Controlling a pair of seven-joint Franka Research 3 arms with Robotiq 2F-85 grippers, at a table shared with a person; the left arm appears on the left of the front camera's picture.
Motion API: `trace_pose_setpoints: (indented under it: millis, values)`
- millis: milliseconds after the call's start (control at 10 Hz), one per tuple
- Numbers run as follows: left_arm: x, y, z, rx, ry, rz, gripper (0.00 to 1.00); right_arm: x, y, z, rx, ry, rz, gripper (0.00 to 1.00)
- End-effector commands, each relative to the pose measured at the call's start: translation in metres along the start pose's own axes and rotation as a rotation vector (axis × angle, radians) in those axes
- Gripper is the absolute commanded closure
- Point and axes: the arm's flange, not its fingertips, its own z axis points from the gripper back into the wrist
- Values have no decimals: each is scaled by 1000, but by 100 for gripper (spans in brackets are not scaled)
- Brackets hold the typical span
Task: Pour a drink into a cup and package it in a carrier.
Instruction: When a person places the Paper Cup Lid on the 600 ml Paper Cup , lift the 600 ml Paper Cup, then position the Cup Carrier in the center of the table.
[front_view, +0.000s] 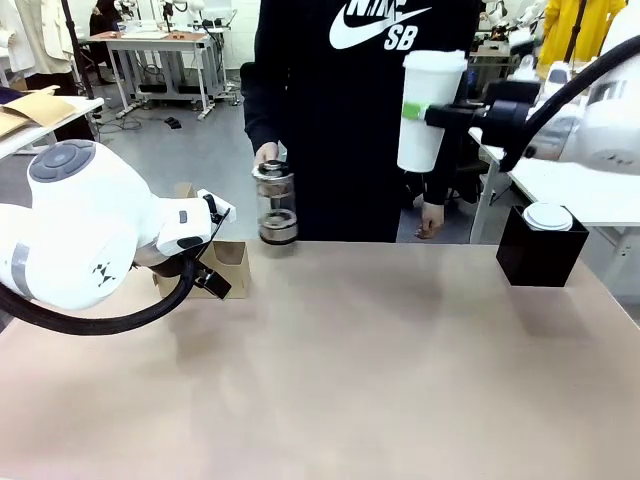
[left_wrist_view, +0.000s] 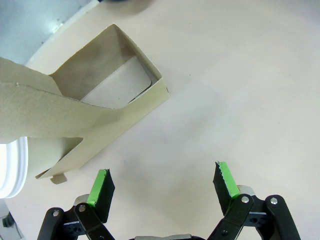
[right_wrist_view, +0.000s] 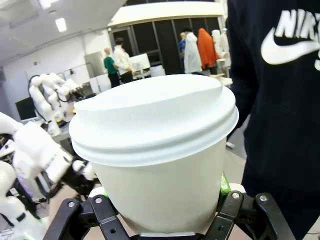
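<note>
My right gripper (front_view: 425, 112) is shut on the tall white lidded cup (front_view: 428, 110), holding it upright high above the table's far right; the same cup (right_wrist_view: 160, 155) looms close between its fingers. The person's hand holds a clear glass jug (front_view: 276, 203) at the table's far edge, with a little dark drink (front_view: 278, 217) at its bottom. The brown cardboard carrier (front_view: 226, 266) stands at the left, partly hidden behind my left arm. My left gripper (left_wrist_view: 162, 185) is open above the tabletop beside the carrier (left_wrist_view: 100, 105), with nothing between its fingers.
A black box (front_view: 540, 250) with a white lid at its top stands at the far right of the table. The person in a dark sweatshirt (front_view: 350, 100) stands at the far edge. A white rim (left_wrist_view: 12, 167) shows beside the carrier.
</note>
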Motion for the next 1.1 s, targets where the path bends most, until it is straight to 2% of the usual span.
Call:
trace_pose_setpoints:
  millis: [0,300,400,1000]
  values:
    - [0,1,0,-1,0,2,0,12,23,11,22,28,-42,20]
    - [0,1,0,-1,0,2,0,23,45,24,43,56,-12,20]
    - [0,1,0,-1,0,2,0,19,36,12,25,23,-8,20]
    - [0,1,0,-1,0,2,0,19,36,12,25,23,-8,20]
